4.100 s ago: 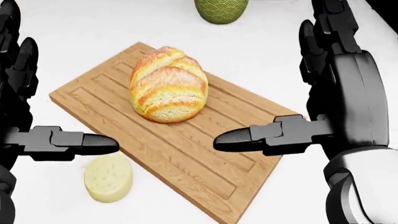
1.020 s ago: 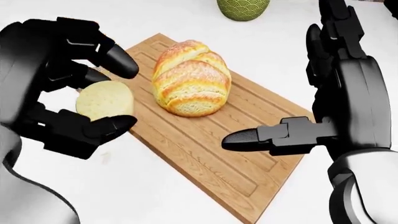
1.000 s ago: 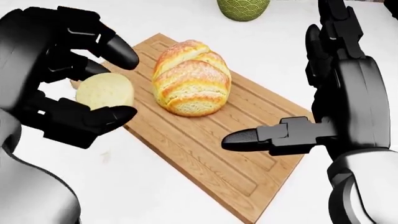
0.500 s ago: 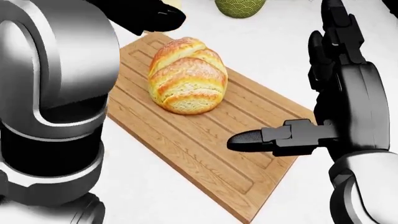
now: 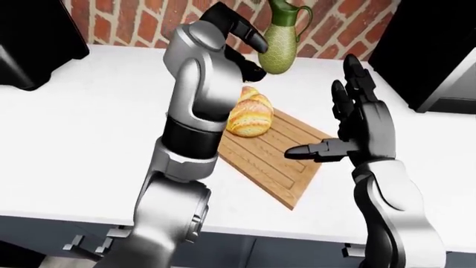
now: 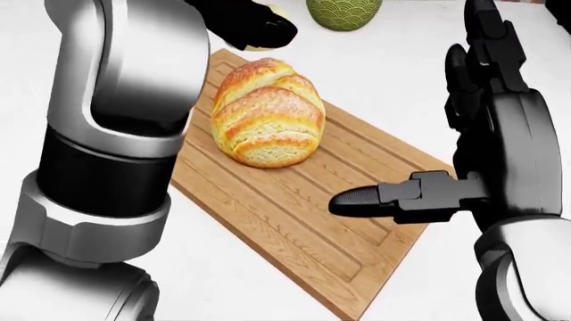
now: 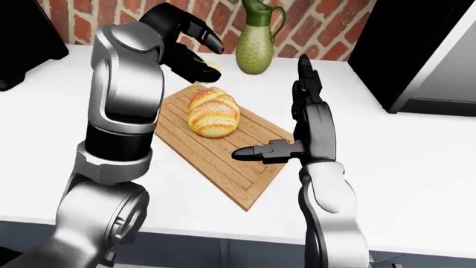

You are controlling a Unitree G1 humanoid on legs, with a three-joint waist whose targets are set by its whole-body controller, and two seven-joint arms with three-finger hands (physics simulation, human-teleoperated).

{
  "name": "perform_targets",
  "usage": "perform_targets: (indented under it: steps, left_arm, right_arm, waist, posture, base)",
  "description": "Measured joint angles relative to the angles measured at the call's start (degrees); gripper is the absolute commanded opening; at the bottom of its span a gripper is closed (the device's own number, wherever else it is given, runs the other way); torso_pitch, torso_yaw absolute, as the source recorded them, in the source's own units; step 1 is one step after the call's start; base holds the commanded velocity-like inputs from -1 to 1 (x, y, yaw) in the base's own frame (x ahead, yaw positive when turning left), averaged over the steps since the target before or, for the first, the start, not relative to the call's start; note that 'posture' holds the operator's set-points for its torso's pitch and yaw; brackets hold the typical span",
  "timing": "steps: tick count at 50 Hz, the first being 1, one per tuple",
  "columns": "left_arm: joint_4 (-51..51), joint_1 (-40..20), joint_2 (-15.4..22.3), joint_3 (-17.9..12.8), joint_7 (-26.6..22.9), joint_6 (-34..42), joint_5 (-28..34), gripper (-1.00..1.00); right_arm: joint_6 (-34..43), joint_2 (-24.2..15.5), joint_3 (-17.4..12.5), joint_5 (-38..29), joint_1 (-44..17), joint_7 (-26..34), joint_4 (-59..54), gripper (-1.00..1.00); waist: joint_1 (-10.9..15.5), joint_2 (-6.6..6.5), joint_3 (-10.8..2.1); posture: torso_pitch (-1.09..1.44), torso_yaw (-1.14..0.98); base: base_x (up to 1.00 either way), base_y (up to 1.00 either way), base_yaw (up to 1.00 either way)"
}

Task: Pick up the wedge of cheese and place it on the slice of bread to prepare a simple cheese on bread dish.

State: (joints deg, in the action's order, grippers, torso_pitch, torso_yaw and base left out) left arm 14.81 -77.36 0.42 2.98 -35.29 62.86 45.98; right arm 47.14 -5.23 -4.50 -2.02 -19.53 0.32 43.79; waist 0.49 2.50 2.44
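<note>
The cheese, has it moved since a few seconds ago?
Yes. The cheese went from the counter below the cutting board's left edge up beyond the bread, in the left hand.

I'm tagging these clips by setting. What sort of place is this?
Probably a kitchen, simulated: a white countertop against a red brick wall, with a golden bread loaf on a wooden cutting board and a green ceramic pitcher nearby.

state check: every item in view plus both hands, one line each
cheese: lifted off the counter, in the left hand, mostly hidden
left hand: fingers closed round cheese, raised above the board's top end
right hand: open, empty
bread: resting on board, bare
cutting board: flat on counter
green jug: upright
</note>
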Motion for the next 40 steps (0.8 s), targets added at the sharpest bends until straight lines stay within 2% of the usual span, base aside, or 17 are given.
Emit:
perform_targets:
  steps: [9, 23, 40]
  left_arm:
    - [3.27, -0.2, -0.3, 0.63, 3.72, -1.81, -3.63, -0.33]
    - [4.12, 1.27, -0.84, 1.51, 4.89, -2.64, -4.69, -0.33]
    - [6.89, 1.79, -1.74, 1.2, 6.65, -5.0, -5.35, -0.29]
  right_arm:
    - [0.05, 0.08, 0.24, -0.05, 0.0, 0.02, -0.49, 1.0]
    - [-0.43, 0.0, -0.1, -0.01, 0.12, 0.0, -0.72, 1.0]
    - [-1.32, -0.05, -0.5, 0.46, 0.78, -0.03, -1.36, 1.0]
  waist:
    - [0.03, -0.02, -0.04]
    - [0.0, -0.05, -0.12]
    - [-0.02, -0.06, -0.28]
  posture:
    - [0.0, 0.0]
    - [0.0, 0.0]
    - [0.0, 0.0]
  base:
    - [0.0, 0.0, 0.0]
    - [0.0, 0.0, 0.0]
    - [0.0, 0.0, 0.0]
